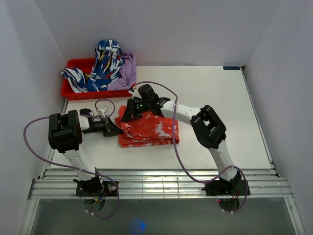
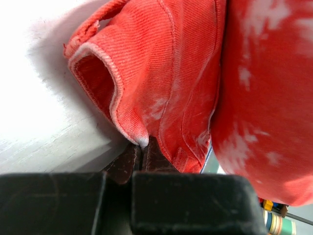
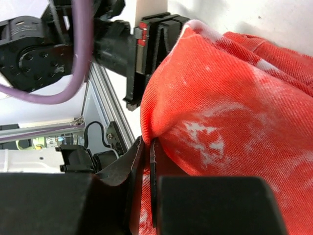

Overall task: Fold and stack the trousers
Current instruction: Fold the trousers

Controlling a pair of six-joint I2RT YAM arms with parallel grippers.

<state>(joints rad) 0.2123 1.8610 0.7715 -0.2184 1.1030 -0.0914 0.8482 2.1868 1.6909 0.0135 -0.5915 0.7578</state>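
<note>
At ten o'clock on the white table (image 1: 220, 107), a red plastic bin (image 1: 66, 92) holds crumpled blue-and-white cloth (image 1: 100, 68) and purple cloth (image 1: 128, 71). The left gripper (image 1: 113, 128) pinches a hemmed corner of the trousers (image 1: 151, 131), a folded, blotchy orange-red twill slab toward seven o'clock of the table's middle. The right gripper (image 1: 128, 113) clamps their eleven-o'clock corner.

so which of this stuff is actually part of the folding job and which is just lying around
In the job: trousers, left jaws and right jaws both shut on them.
Lying about: red bin, blue-and-white garment, purple garment.
</note>
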